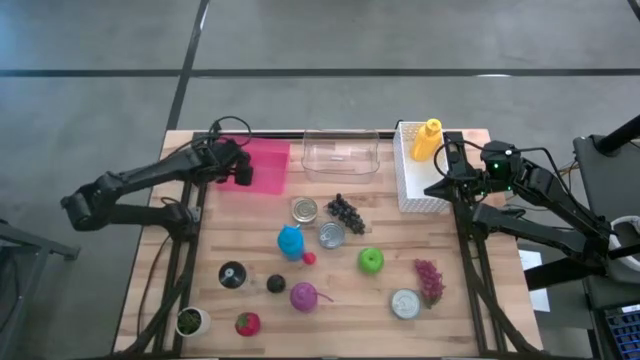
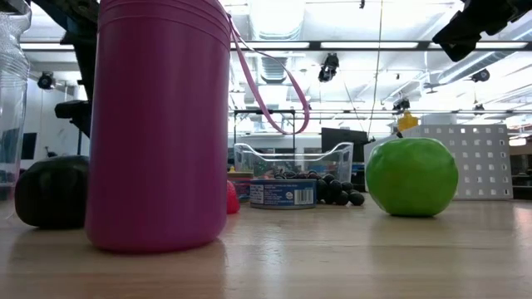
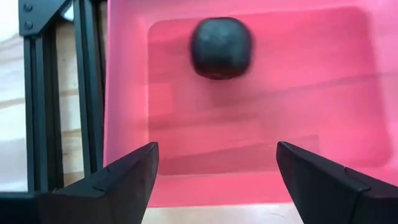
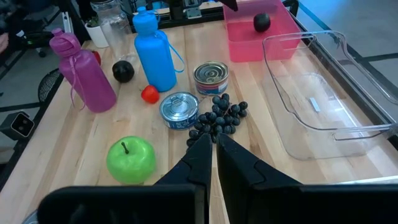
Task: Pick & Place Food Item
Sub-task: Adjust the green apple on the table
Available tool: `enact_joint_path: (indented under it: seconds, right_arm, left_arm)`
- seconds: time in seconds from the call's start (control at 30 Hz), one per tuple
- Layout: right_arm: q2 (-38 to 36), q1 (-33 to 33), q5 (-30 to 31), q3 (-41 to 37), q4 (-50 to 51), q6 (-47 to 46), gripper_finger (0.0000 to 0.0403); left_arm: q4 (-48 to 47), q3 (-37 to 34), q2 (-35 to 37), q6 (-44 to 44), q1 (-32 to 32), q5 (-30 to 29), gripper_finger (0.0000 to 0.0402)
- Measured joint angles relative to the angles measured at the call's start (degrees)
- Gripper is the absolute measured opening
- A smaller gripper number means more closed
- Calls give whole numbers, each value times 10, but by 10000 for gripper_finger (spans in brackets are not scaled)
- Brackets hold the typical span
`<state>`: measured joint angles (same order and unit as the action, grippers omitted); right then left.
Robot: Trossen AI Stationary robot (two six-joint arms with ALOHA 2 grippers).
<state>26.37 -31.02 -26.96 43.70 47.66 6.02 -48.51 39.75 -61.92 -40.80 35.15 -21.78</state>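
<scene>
A dark round food item (image 3: 221,48) lies on the floor of the pink bin (image 3: 261,112) at the table's far left; the right wrist view also shows this item (image 4: 262,22). My left gripper (image 3: 214,149) hangs open above the pink bin (image 1: 272,160), its fingers apart over the bin's floor and clear of the item. In the high view my left gripper (image 1: 240,170) stands over the bin's left part. My right gripper (image 4: 213,140) is shut on nothing, raised at the table's far right beside the white basket (image 1: 412,190).
A clear tray (image 1: 340,152) stands at the far middle, and a yellow bottle (image 1: 427,138) sits in the white basket. Mid-table hold two cans (image 1: 305,210), dark grapes (image 1: 345,212), a blue bottle (image 1: 290,241), a green apple (image 1: 371,261), a magenta bottle (image 1: 303,296) and red grapes (image 1: 430,280).
</scene>
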Motion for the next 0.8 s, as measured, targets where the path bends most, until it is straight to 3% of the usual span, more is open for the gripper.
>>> enact_joint_path:
  seconds: [0.43, 0.53, 0.8]
  right_arm:
    - [0, 0, 0, 0, 0, 0, 22]
    - [0, 0, 0, 0, 0, 0, 22]
    - [0, 0, 0, 0, 0, 0, 22]
  left_arm:
    - [-2, 1, 181, 8, -130, -19, 312]
    - [14, 1, 199, 10, -177, -46, 303]
    - [68, 39, 199, 18, -269, -48, 271]
